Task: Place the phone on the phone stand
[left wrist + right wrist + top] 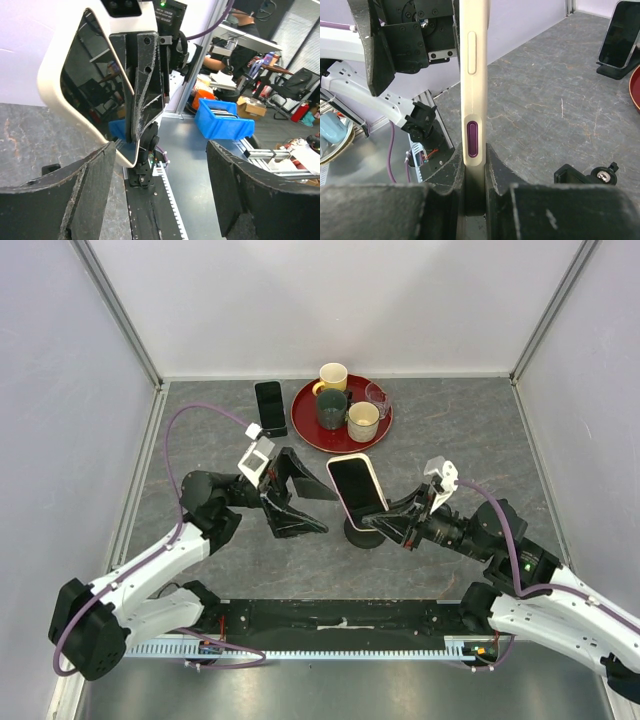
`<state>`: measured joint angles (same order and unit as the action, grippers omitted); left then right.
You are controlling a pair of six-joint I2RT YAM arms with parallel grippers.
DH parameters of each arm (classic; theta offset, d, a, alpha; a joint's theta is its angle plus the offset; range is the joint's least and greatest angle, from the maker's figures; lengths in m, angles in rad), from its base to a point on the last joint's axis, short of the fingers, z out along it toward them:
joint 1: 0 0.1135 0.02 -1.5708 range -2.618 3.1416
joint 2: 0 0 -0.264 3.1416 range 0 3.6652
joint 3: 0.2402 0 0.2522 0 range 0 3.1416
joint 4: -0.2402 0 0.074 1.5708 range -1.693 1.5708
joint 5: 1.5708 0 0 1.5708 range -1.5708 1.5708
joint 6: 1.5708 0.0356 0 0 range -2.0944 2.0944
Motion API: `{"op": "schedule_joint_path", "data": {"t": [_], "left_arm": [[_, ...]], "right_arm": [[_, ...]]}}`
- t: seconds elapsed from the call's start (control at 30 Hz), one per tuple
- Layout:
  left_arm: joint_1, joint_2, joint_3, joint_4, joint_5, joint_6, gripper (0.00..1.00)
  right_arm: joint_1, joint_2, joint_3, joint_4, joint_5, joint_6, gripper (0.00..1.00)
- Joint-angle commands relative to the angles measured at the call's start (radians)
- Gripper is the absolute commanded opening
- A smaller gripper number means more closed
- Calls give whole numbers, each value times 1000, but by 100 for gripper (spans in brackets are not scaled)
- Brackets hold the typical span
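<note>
Right end effector [388, 512] is pinching the phone [357, 490] by its lower part. In the right wrist view the 2 fingers [450, 175] press on front and back, and the cream edge [472, 75] rises between them. Phone is tilted, screen up, held over the phone stand [363, 534], whose round base sits on the table [460, 440] mid-centre. The phone's lower edge does not touch the stand's holder.

Left end effector [315, 502] is spread wide, holding nothing, just left of the phone. The phone screen [85, 85] shows above its left finger in the left wrist view.

At the back is a red tray [310, 430] with 3 mugs [332, 408] and a small glass [377, 395]. A black slab [270, 407] is just left of the tray, propped on a small black piece [615, 70].
</note>
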<state>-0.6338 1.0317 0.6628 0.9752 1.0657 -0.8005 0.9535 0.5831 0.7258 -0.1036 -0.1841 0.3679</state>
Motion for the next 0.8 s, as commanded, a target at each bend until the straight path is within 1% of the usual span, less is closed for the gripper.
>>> {"op": "schedule_joint_path", "data": {"t": [0.0, 0.13, 0.23, 0.37, 0.43, 0.5, 0.53, 0.6, 0.7, 0.73, 0.77], "left_arm": [[17, -28, 35, -116, -93, 122, 81], [17, -5, 40, -107, -98, 97, 84], [17, 1, 31, -92, -121, 80, 86], [19, -16, 17, -102, -182, 86, 86], [22, -28, 12, -101, -191, 89, 86], [25, -27, 11, -92, -181, 84, 83], [26, -24, 12, -69, -173, 70, 79], [26, -12, 9, -38, -156, 49, 75], [26, 10, -2, 65, -118, -15, 68], [26, 28, -3, 91, -106, -54, 63], [28, 36, -3, 132, -93, -68, 60]], "right_arm": [[5, -20, 38, 53, -26, -9, 0], [5, -14, 11, 96, -73, 12, 0], [7, -3, -15, 171, -118, 37, 0], [7, 23, -34, 216, -149, 51, 0], [7, 26, -42, 226, -141, 52, 0], [7, 30, -58, 255, -144, 60, 0], [7, 37, -65, 266, -149, 68, 0], [7, 53, -77, 294, -156, 72, 0], [8, 64, -92, 321, -144, 72, 0], [8, 66, -98, 329, -140, 72, 0], [7, 66, -107, 340, -137, 72, 0]]}}
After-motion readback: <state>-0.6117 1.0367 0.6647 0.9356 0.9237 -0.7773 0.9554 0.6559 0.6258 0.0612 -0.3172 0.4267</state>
